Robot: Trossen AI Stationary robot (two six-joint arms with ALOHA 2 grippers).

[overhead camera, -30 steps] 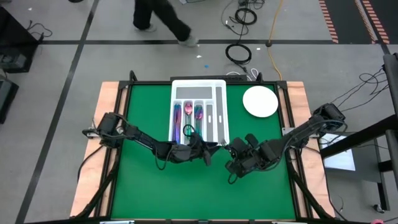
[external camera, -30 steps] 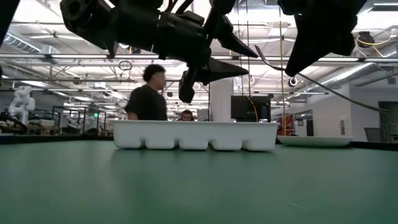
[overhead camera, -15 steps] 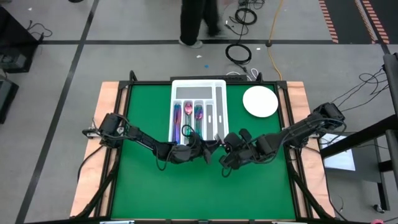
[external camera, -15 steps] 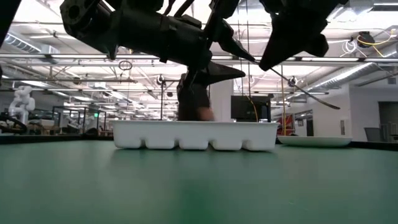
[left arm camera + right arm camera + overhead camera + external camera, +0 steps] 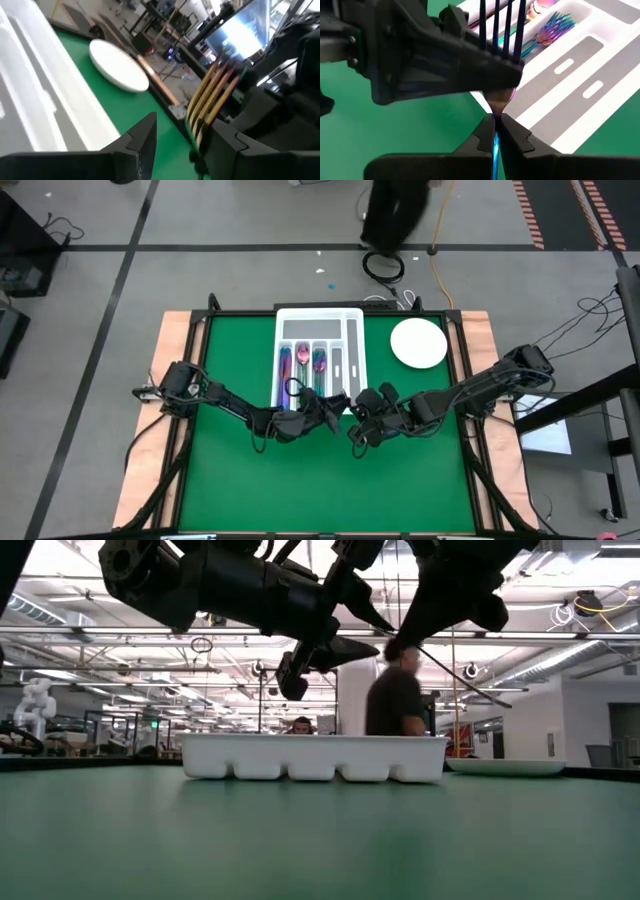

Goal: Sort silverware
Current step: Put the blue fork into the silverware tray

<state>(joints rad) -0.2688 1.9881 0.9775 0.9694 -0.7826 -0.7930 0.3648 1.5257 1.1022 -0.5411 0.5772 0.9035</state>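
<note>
Room: workshop floor beyond the table, cables on the ground, and a person [image 5: 398,690] crossing behind the far edge.
Surface: green mat [image 5: 240,470], with a white tray [image 5: 350,330] at centre far and a white plate [image 5: 418,343] to its right.
Right gripper [image 5: 494,131]: your fingers are pinched shut on the neck of a fork [image 5: 499,30], tines pointing out over the tray's near end.
Left gripper [image 5: 175,145]: it hangs right beside the fork at the tray's near edge, jaws standing part-open, and the fork sits between them.
Silverware [image 5: 302,362]: several iridescent pieces already lie in the tray's left slots; more forks show in a slot in the right wrist view.
Step in hand: looks like a handover or a placing at the near end of the tray, I'd say.
How to do it well: keep the right grip firm, line the fork up lengthwise with the slot holding the other forks, and mind the left fingers crowding the tines.
Risk: the two grippers are very close, so a bump could twist the fork.
</note>
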